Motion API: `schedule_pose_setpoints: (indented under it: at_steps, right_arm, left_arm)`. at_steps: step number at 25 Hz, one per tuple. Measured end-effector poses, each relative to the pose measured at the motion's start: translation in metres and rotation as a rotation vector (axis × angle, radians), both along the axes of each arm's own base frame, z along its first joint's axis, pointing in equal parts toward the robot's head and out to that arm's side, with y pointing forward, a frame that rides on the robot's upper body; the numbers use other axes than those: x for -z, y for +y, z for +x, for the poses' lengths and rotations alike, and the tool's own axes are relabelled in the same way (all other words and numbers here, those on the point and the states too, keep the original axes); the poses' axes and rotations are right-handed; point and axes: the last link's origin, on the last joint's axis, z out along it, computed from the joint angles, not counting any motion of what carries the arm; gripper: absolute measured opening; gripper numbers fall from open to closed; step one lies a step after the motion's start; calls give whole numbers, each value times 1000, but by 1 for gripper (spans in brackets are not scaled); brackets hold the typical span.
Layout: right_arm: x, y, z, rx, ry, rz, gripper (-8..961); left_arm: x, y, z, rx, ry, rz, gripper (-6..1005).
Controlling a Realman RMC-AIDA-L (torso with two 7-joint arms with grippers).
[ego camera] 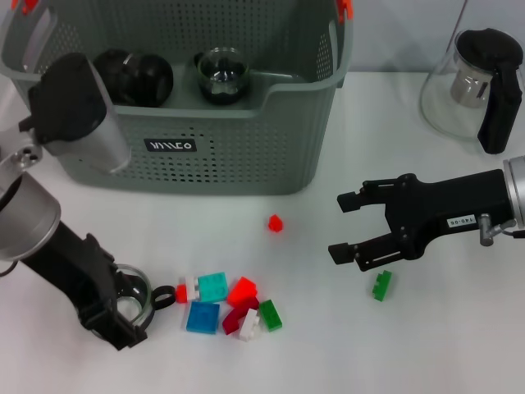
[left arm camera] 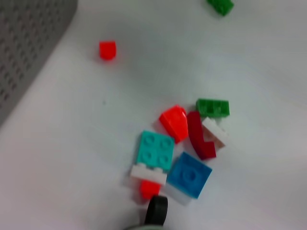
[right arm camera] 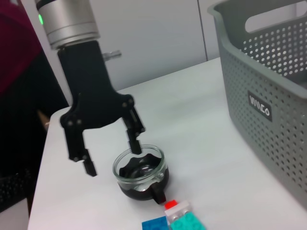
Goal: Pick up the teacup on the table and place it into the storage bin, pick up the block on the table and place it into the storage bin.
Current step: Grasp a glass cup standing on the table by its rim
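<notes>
The left gripper hangs spread over the teacup near the table's front-left edge, both fingers still above its rim. The right gripper is apart above a green block. The storage bin stands at the back.

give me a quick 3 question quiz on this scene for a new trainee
1. True or false: the left end effector has one finger inside the teacup on the table.
2. Which block lies nearest the right end effector? A: green block B: blue block C: small red block
3. How many glass cups already sit in the storage bin?

Key
1. False; its fingers are still above the rim.
2. A
3. Two, one dark cup and one clear cup.
</notes>
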Motion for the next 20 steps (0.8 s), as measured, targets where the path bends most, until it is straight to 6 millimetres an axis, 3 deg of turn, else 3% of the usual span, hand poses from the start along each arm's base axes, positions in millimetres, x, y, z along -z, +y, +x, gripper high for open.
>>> schedule_pose_setpoints:
  at_steps: [20]
  right_arm:
    - [0, 8, -3, -5, -14, 33, 935]
  left_arm:
    - [31, -1, -22, 15, 95, -16, 813]
